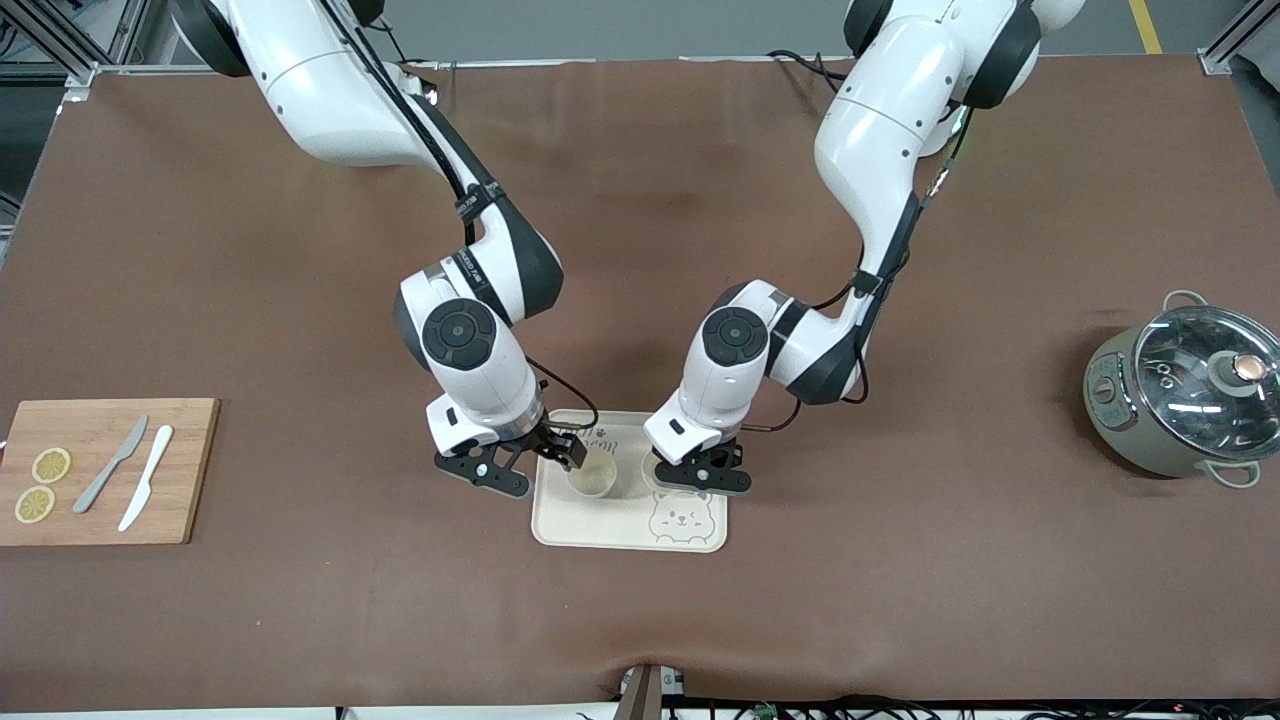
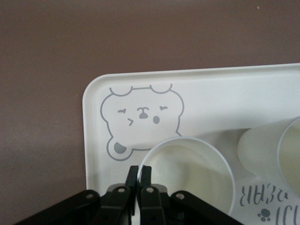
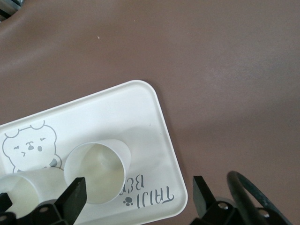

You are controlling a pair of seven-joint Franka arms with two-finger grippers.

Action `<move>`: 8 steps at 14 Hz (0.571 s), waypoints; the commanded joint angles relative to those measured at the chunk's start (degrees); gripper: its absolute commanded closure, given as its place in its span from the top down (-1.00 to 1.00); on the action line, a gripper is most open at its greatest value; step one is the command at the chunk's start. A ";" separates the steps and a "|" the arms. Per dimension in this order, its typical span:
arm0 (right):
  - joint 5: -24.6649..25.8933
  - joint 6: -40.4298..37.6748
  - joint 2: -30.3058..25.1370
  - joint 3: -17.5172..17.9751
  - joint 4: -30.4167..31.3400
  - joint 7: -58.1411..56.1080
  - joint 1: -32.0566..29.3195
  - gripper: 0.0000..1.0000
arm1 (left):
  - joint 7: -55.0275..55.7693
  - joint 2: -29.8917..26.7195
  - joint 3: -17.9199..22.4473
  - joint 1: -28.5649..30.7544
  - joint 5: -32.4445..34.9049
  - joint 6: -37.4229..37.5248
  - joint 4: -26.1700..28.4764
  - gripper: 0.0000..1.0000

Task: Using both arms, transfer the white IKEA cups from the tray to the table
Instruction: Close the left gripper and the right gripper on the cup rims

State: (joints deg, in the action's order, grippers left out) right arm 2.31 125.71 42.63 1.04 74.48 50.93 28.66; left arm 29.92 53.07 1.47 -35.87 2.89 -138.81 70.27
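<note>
Grasping is the step in hand: both cups stand upright, rims up and long axes vertical, side by side on the tray (image 1: 600, 530), which lies near the table's (image 1: 900, 620) middle with its long side running 3 to 9 o'clock. Left gripper (image 2: 139, 174) has pinched the wall of one cup (image 2: 190, 171); right gripper (image 3: 138, 191) hangs wide open and empty by the other cup (image 3: 96, 171). Next, likely a straight lift, then a closing right grip.
</note>
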 commanded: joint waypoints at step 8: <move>0.94 4.36 5.01 -0.52 -2.76 1.37 1.66 1.00 | 1.28 -1.73 1.08 -0.17 -1.05 1.35 0.47 -1.00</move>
State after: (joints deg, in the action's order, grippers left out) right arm 2.31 129.40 45.61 1.05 73.98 50.95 29.03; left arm 30.60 52.90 1.71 -35.79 2.89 -138.74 70.16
